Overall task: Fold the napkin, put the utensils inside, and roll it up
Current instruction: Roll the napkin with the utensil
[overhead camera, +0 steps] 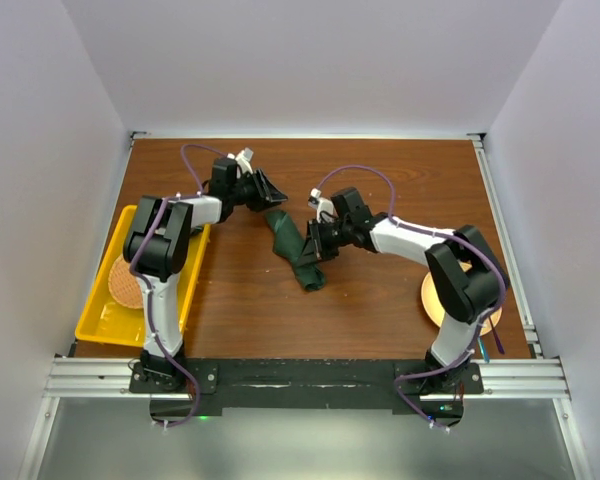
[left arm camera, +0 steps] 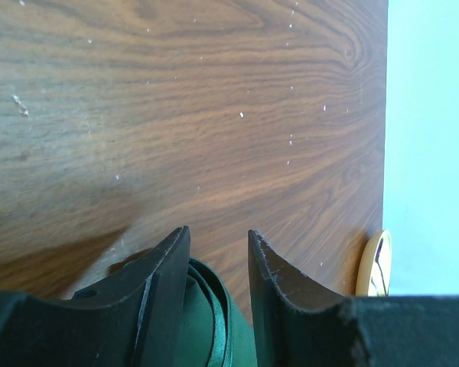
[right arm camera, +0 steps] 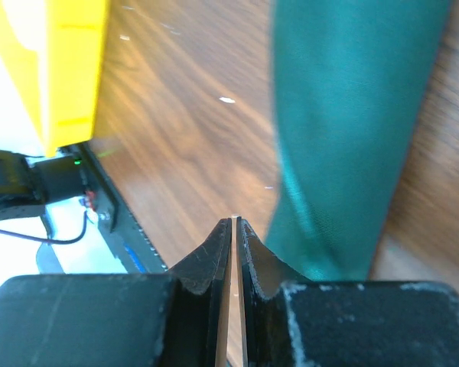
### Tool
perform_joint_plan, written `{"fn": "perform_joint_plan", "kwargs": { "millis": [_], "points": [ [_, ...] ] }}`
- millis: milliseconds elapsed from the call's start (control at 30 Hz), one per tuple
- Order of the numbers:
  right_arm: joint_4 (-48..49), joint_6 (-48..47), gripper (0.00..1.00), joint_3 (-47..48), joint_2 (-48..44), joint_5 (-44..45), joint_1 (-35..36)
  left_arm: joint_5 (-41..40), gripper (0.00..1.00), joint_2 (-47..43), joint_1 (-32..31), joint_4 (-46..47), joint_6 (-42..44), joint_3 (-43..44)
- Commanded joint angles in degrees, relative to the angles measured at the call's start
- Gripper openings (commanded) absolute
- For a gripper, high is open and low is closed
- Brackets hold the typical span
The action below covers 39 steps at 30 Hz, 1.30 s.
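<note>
The left hand (left arm camera: 219, 232) has its two fingers (left arm camera: 168, 287) partly apart just above one bunched end of the green napkin (overhead camera: 298, 252). The folded cloth lies below, seen through the gap near the roots of the fingers. Ahead of its fingertips lies bare wood-grain counter (left arm camera: 176, 115), and far ahead, off to one side, the edge of an orange plate (left arm camera: 376, 264) shows.

The right hand (right arm camera: 235, 222) is closed to a thin slit with nothing visible in it. The napkin lies on the counter just beside this hand and runs on ahead of it as a long crumpled band, its far end at the left hand. Well ahead on the other side is a yellow tray (right arm camera: 61, 69).
</note>
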Motion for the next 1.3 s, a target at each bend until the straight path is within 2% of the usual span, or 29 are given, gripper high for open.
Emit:
{"fn": "perform_joint_plan", "kwargs": {
  "millis": [0, 367, 600, 767, 833, 867, 900, 1133, 1167, 1233, 1267],
  "points": [
    [0.9, 0.5, 0.11, -2.8, -4.7, -0.6, 0.9, -0.3, 0.42, -2.3, -0.2, -1.2, 1.9, 2.1],
    [6.0, 0.9, 0.09, -8.6, -1.4, -0.7, 0.8, -0.2, 0.42, -5.0, -0.3, -3.1, 2.6, 2.5],
    [2.4, -0.2, 0.09, -4.6, -3.1, -0.4, 0.9, 0.2, 0.43, -8.8, -0.6, -6.1, 3.0, 3.6],
    [-2.2, -1.3, 0.12, -1.6, -10.0, 2.2, 0.9, 0.4, 0.45, -16.6, -2.4, -10.8, 5.0, 2.2],
    [-8.0, -2.6, 0.13, -0.3, -14.7, 5.2, 0.8, 0.5, 0.46, -22.2, -4.0, -12.4, 6.5, 0.0],
    [-9.8, -3.5, 0.15, -0.2, -16.7, 9.5, 0.8, 0.7, 0.47, -24.4, -4.6, -13.4, 6.9, -1.2],
    [-13.3, -3.9, 0.17, -0.1, -18.5, 11.5, 0.8, 0.8, 0.48, -29.5, -5.0, -14.0, 7.2, -3.8],
    [-24.0, -4.0, 0.4, -1.4, -36.4, 29.5, 0.8, -1.6, 0.54, -54.5, -7.8, -18.8, 5.6, -16.7],
    [-24.6, -3.6, 0.52, -1.4, -40.1, 30.7, 0.7, -1.6, 0.55, -57.0, -7.9, -19.4, 5.1, -17.8],
    [-26.5, -2.7, 0.65, -1.1, -43.6, 35.6, 0.7, -2.5, 0.58, -64.1, -8.0, -20.3, 5.2, -19.0],
    [-27.7, -1.4, 0.92, -1.0, -45.8, 36.9, 0.8, -3.2, 0.61, -66.5, -8.0, -21.0, 5.2, -19.3]
  ]
}}
